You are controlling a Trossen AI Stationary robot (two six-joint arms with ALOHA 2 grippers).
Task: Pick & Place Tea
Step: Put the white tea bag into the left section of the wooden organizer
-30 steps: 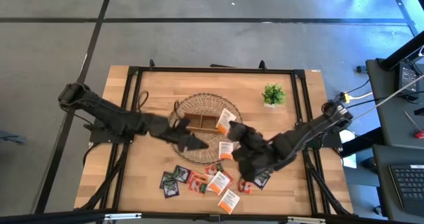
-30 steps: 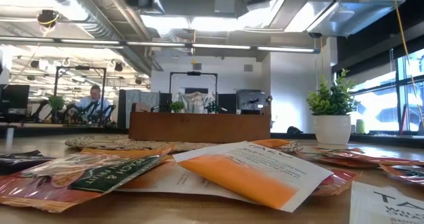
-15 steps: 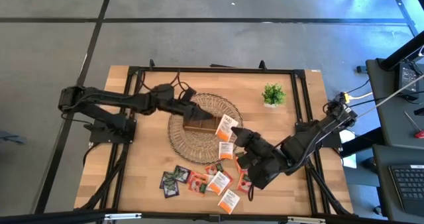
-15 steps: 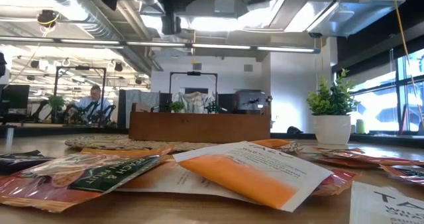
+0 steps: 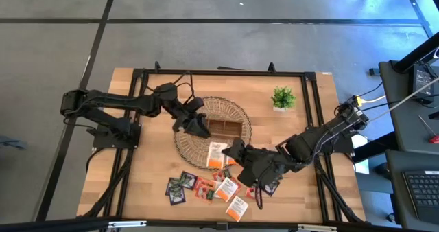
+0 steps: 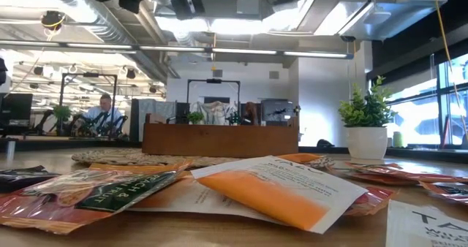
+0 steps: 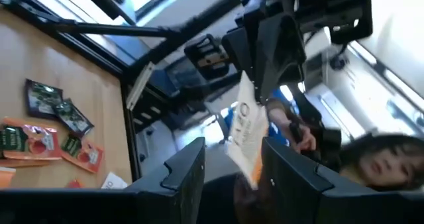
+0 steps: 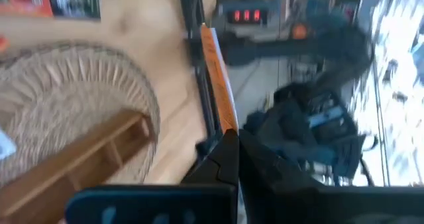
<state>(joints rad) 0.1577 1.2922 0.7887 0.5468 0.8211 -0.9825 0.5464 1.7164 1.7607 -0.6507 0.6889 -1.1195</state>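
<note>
Bright, even overhead light on the table [image 5: 137, 184]; ceiling lamps [image 6: 219, 24] glare at the low view's top; both wrist views are smeared with motion blur.

Table [image 5: 137, 184]: light wooden top with a black frame around it.
Woven basket [image 5: 186, 148]: round and flat, mid-table.
Wooden tray [image 5: 226, 128]: brown, compartmented, resting in the basket.
Potted plant [image 5: 282, 98]: small, green, white pot, far right corner.
Person [image 6: 102, 109]: seated in the room behind.
</note>
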